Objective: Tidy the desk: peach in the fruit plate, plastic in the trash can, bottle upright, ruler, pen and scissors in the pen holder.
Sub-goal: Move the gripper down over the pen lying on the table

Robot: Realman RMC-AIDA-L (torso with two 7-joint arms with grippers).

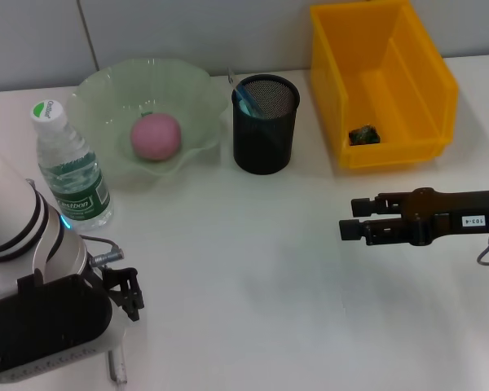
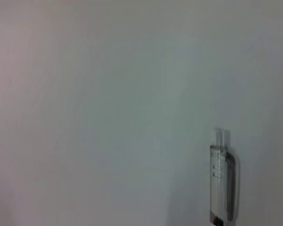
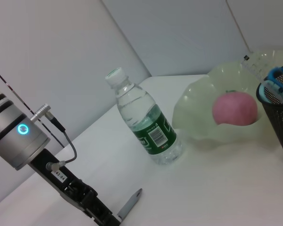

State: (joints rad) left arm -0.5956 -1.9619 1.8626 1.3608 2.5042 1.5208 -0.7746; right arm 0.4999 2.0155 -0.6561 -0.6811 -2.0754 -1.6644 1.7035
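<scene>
Left gripper (image 1: pixel 130 297) of mine is down at the near left corner of the table (image 1: pixel 253 269), sitting low over the white top, and honestly I can't tell whether it's released or clenched on anything. My left wrist view shows a clear pen (image 2: pixel 221 183) with a clip lying flat on the table. In the head view it's just beside that gripper on the near side, and I can't tell if the two are touching. There's a little white tag on that gripper's body, but I can't read the digits. Moving out from there, the bottle (image 1: pixel 69 167) is standing upright right behind my left arm. It has a green label that reads something like "C'estbon", a barcode on the side and a green and white cap. Next to it is the pale green fruit plate (image 1: pixel 98 90) with the pink peach (image 1: pixel 156 136) sitting in the middle of it. Just to the right of the plate is the black mesh pen holder (image 1: pixel 265 134) with a blue handle (image 1: pixel 246 96) poking up inside. Over on the right, my right gripper (image 1: pixel 346 220) hovers above bare table, jaws parted wide and nothing in them. It points toward the middle of the desk, and the white sticker on the arm looks like "103-4". Behind it is the yellow bin (image 1: pixel 424 90) with a dark crumpled scrap (image 1: pixel 363 134) lying on its floor.
</scene>
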